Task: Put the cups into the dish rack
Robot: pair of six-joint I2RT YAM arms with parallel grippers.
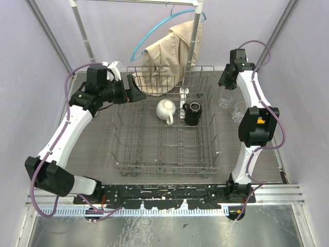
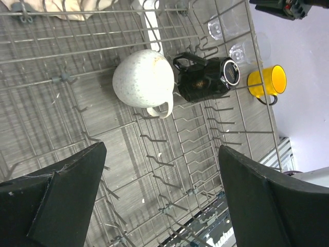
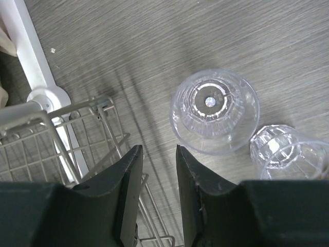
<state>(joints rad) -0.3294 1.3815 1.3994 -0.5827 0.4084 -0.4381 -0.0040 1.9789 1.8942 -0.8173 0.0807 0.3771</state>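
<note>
We see the left gripper spread wide over the dish rack, where the white mug and black mug sit, and the right gripper narrowed, empty, near a glass tumbler outside it.

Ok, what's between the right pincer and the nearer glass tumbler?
Only bare table, as the right wrist view shows: no object sits between the right pincer and the nearer glass tumbler.
</note>
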